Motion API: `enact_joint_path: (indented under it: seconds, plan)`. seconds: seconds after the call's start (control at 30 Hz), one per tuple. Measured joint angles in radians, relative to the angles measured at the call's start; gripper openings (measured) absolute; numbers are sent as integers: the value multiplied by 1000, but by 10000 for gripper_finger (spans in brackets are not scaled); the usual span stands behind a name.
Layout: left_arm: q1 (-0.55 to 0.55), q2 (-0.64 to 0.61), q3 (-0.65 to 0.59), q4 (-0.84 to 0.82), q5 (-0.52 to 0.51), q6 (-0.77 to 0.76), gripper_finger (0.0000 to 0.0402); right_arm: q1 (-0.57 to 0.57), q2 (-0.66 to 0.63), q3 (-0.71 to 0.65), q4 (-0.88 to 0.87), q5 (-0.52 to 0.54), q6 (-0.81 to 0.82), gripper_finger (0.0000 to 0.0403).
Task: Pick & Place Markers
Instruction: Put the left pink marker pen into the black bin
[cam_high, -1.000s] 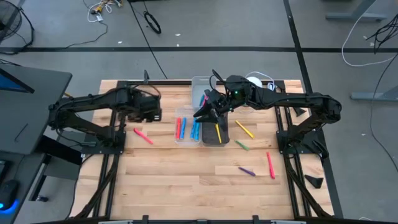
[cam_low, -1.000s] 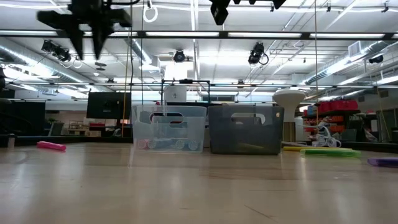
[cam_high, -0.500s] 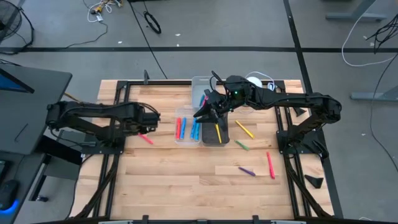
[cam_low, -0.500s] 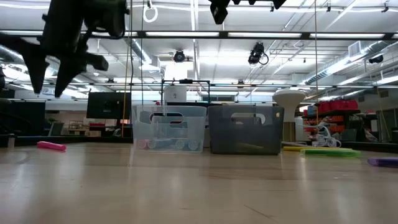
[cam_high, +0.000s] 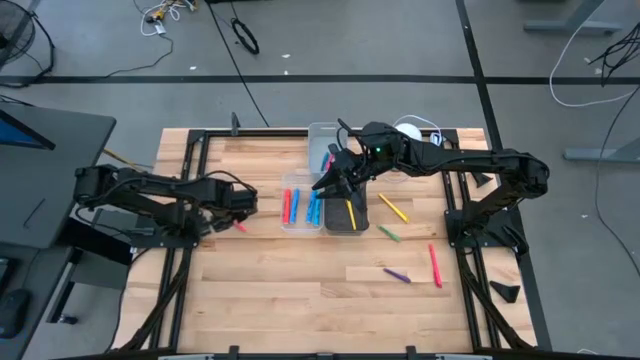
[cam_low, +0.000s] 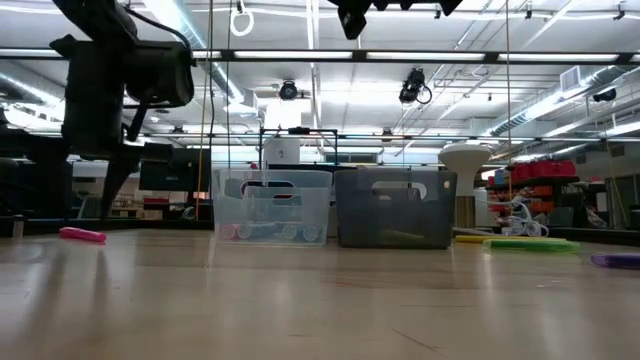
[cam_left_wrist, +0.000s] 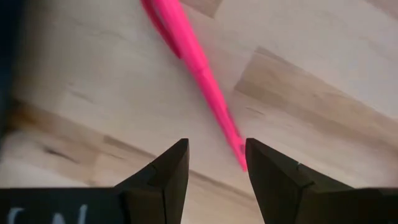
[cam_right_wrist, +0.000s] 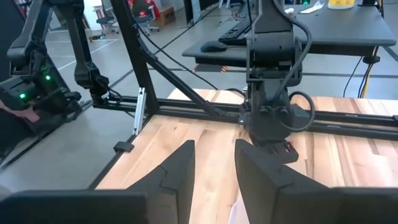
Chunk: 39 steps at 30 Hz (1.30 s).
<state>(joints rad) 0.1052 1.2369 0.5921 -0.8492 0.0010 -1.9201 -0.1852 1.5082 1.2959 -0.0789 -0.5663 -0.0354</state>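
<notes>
- The left pincer (cam_high: 238, 215) sits low over the surface (cam_high: 300, 300) at centre-left of the high view, right above the pink marker (cam_left_wrist: 199, 71). In the left wrist view its two dark fingers stand apart, with the marker's tip reaching into the gap between them; nothing is gripped.
- That pink marker lies flat on the boards, slanting across the wrist view from the upper left toward the fingers. In the low view it shows at far left, just below the arm.
- The right pincer (cam_high: 330, 180) hangs over the bins at centre frame of the high view. Its fingers show part open in the right wrist view, and I see nothing held between them.
- Other markers: red and blue ones lie in the front clear bin (cam_high: 300, 203), and a yellow one in the dark bin (cam_high: 347, 212). Loose ones lie to the right: yellow (cam_high: 394, 208), green (cam_high: 389, 234), purple (cam_high: 397, 274) and red (cam_high: 435, 265), well apart from each other.
- Handling, as a judgement: the marker looks light, stiff and smooth plastic, and round, so it may roll or skid if nudged from one side. A hold across the barrel near its middle, fingers square to its length, should keep it from swinging. Here the fingers sit near its tip, so a hold taken there could let it pivot.
- Materials: the surface is pale wood planks with visible grain and a black frame around it. The bins are thin rectangular plastic, two see-through and one smoky dark.
</notes>
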Motion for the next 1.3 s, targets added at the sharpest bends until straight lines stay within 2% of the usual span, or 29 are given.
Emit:
enact_joint_path:
  seconds: [0.23,0.73,0.83,1.1,1.3]
  plan:
    - [6,27,-1,-3,-44,-59,165,-2,0,0,-1,0,-15,114]
    - [45,174,3,64,-37,-30,160,-2,0,0,-40,0,-36,114]
    - [46,182,3,76,-30,-10,134,-2,0,0,-45,0,-47,114]
    - [44,183,1,104,-28,62,31,-2,0,0,-43,0,-56,114]
    - [43,147,-2,117,-31,135,26,-2,0,0,-42,0,-56,114]
